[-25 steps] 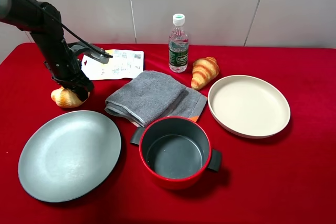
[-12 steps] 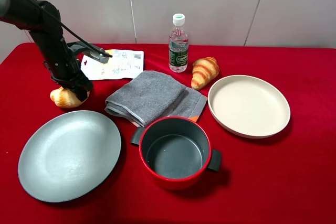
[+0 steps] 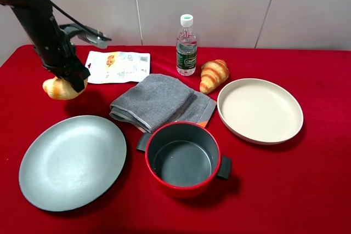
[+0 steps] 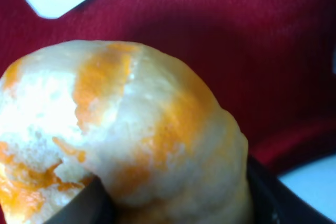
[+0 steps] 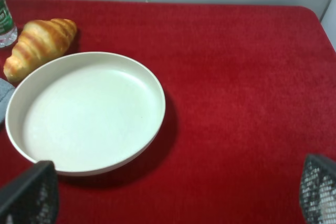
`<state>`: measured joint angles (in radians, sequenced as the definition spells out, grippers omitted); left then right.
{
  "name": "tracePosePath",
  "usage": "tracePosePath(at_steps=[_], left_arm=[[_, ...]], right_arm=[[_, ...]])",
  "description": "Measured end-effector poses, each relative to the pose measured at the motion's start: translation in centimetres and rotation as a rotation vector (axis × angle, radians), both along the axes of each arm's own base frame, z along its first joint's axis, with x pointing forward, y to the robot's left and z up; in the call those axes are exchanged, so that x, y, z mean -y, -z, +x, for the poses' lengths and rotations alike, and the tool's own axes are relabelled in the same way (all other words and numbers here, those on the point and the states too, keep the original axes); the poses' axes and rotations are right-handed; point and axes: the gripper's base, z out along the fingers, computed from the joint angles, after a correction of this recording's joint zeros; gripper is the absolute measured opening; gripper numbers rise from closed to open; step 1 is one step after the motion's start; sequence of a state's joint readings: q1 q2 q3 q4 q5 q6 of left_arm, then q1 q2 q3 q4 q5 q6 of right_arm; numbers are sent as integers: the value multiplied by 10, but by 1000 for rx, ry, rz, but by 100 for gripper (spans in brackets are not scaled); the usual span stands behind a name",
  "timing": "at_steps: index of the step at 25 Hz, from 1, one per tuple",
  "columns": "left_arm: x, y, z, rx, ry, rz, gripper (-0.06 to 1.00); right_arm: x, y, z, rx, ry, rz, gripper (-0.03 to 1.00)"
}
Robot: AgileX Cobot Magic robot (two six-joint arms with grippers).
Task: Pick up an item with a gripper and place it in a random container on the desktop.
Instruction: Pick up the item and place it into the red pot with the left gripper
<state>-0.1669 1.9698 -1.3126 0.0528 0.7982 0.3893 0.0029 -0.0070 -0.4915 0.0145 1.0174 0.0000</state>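
The left gripper (image 3: 70, 78) clasped the roll (image 3: 58, 89) above the desktop (image 3: 307, 190) at far left, well apart from the pot (image 3: 184, 161). The right gripper (image 5: 173, 192) gaped wide near the dish (image 5: 84, 114).

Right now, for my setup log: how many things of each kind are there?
Breads: 2 (bread roll, croissant)
Dishes: 3 (grey plate, cream dish, red pot)
Water bottle: 1
Grey towel: 1
Printed sheet: 1
Total: 8
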Motion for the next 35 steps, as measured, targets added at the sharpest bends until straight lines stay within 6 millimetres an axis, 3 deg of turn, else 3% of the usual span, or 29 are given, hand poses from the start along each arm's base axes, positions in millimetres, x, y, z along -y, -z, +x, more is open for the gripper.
tracePosePath(at_steps=[10,17,25,35], left_arm=[[-1,-41,-15,21,-48,0,44],[14,-56,-29,-2,-53,32,44],[44,-57,-43,-51,-3,54,44],[99,-57,-61,-3,127,36,44]], right_arm=[[0,0,0,0,0,0,69],[0,0,0,0,0,0,69],[0,0,0,0,0,0,69],[0,0,0,0,0,0,69]])
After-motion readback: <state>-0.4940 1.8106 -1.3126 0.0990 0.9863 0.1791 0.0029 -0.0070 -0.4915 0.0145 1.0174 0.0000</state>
